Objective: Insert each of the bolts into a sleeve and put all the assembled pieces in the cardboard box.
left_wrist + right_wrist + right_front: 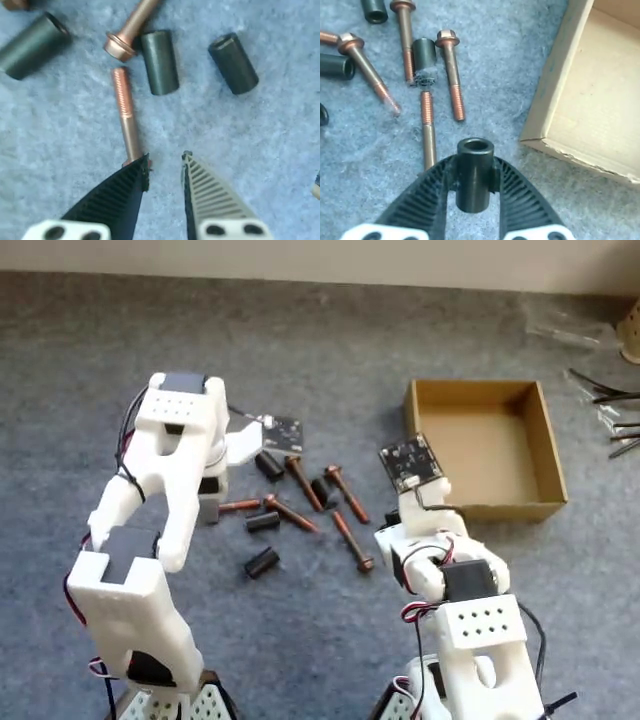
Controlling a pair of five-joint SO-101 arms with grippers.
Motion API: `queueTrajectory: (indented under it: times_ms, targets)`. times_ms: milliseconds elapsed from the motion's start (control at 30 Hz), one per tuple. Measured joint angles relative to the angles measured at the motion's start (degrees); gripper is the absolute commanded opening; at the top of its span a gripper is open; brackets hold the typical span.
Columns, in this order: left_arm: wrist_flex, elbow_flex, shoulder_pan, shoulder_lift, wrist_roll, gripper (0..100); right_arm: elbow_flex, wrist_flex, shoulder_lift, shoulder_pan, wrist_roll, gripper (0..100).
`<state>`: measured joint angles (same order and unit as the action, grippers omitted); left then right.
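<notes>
My left gripper [165,162] is open, low over the grey carpet. One copper bolt [126,117] lies beside its black finger [131,186], which covers the bolt's head end. That bolt [238,506] lies left of the pile in the high view. Three black sleeves [160,61] [233,62] [32,46] and another bolt [131,30] lie beyond. My right gripper [475,167] is shut on a black sleeve [475,175], held upright with its bore showing. Several bolts [451,72] and sleeves [425,52] lie ahead of it. The open cardboard box [510,508] stands empty at the right.
Loose bolts [352,540] and sleeves [262,562] are scattered between the two arms. Black cable ties [610,410] and a clear plastic bag [560,332] lie at the far right. The box's near corner [540,135] is close beside my right gripper.
</notes>
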<state>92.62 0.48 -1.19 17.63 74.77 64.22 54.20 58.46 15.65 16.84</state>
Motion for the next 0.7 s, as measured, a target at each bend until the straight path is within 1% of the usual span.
queueTrajectory:
  times_ms: [200, 300, 400, 567, 700]
  targets:
    - [0.0, 0.44, 0.09, 0.53, 0.0, 11, 0.0, 0.0, 0.0, 0.0, 0.0, 0.5]
    - [-0.18, 0.44, -0.35, 4.4, 0.0, 11, 0.0, 0.0, 0.0, 0.0, 0.0, 0.5]
    - [-2.37, 0.35, -0.97, 9.14, 0.0, 11, 0.0, 0.0, 0.0, 0.0, 0.0, 0.5]
    - [-2.55, -3.25, -1.41, 13.54, 0.0, 11, 0.0, 0.0, 0.0, 0.0, 0.0, 0.5]
    - [-2.55, -5.19, -1.41, 14.24, 0.0, 11, 0.0, 0.0, 0.0, 0.0, 0.0, 0.5]
